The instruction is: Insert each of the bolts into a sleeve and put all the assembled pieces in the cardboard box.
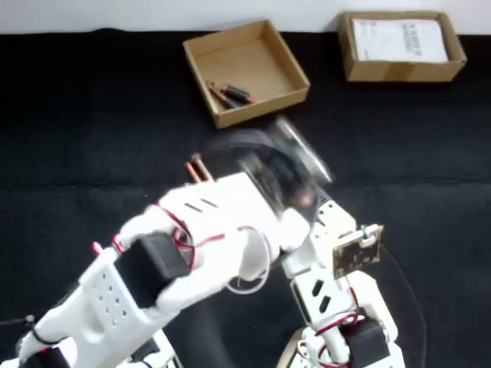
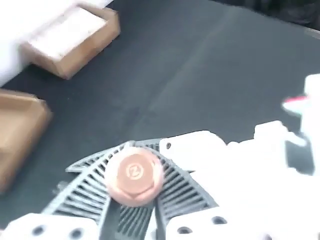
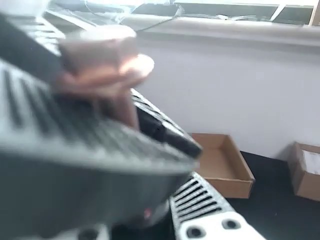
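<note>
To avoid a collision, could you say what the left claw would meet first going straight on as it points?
Probably, depth being unclear, the black cloth tabletop; the open brown cardboard box and the paper-filled cardboard box sit aside.

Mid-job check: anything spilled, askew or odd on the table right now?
Nothing stands out. Two assembled pieces lie inside the cardboard box, loose bolts lie on the table, and the left claw grips a bolt.

Nothing legible: the white printed paper sheet (image 1: 399, 38) in the small brown cardboard box (image 1: 399, 70), far beyond the jaws, carries lines too small to read. The copper-coloured flanged metal bolt (image 2: 134, 172), between the jaws, bears a blurred embossed mark.
</note>
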Robot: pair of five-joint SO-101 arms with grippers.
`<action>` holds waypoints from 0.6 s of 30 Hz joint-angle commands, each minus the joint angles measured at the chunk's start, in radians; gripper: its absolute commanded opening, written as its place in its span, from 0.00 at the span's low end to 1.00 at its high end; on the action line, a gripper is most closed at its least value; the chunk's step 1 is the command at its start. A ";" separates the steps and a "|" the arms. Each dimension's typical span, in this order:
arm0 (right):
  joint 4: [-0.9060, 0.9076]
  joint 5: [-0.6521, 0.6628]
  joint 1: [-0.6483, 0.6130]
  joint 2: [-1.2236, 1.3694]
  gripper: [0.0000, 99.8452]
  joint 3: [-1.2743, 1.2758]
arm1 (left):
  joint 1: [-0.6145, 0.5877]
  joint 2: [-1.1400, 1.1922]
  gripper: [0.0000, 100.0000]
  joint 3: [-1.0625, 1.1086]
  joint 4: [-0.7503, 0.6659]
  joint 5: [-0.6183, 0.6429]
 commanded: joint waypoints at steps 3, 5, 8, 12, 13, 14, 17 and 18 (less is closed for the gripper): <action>-0.027 0.009 0.045 0.004 0.01 -0.004 | 0.010 -0.054 0.01 -0.059 0.043 -0.075; -0.027 0.009 0.047 0.004 0.01 -0.007 | -0.013 -0.053 0.01 -0.035 0.038 -0.086; -0.025 0.009 0.047 0.004 0.01 -0.012 | -0.048 -0.053 0.01 0.022 0.031 -0.087; -0.024 0.011 0.047 0.004 0.01 -0.005 | -0.131 -0.054 0.01 0.084 -0.072 -0.084; -0.024 0.011 0.047 0.004 0.01 -0.004 | -0.154 -0.054 0.01 0.088 -0.098 -0.083; -0.024 0.011 0.048 0.004 0.01 -0.002 | -0.173 -0.054 0.01 0.093 -0.123 -0.083; -0.024 0.011 0.048 0.004 0.01 -0.002 | -0.205 -0.054 0.01 0.096 -0.153 -0.083; -0.024 0.011 0.048 0.004 0.01 -0.002 | -0.205 -0.054 0.01 0.096 -0.153 -0.083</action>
